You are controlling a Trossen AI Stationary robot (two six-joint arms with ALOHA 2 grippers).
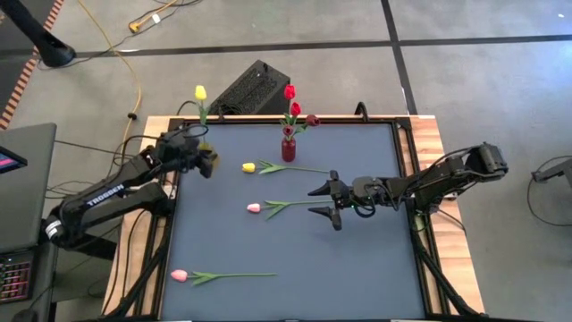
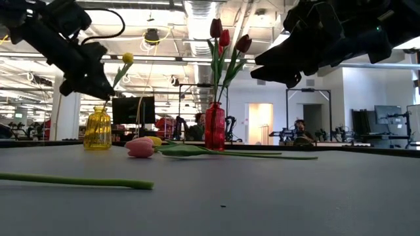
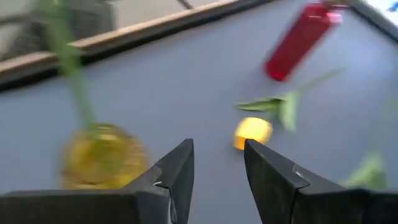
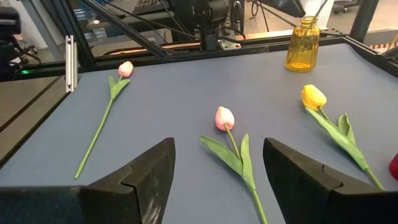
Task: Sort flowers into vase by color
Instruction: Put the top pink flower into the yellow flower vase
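A yellow vase (image 2: 97,128) at the table's far left holds one yellow tulip (image 1: 200,92). A red vase (image 1: 288,148) at the far middle holds two red tulips and a maroon one (image 1: 312,120). Flat on the table lie a yellow tulip (image 1: 248,167), a pink tulip (image 1: 254,207) and, near the front left, another pink tulip (image 1: 180,275). My left gripper (image 3: 217,144) hangs open just nearside of the yellow vase, with nothing between its fingers. My right gripper (image 1: 323,204) hovers open above the stem end of the middle pink tulip (image 4: 224,118).
A wooden border (image 1: 429,134) frames the dark mat. A black box (image 1: 250,89) stands beyond the far edge. The mat's near right part shows bare surface (image 1: 357,277).
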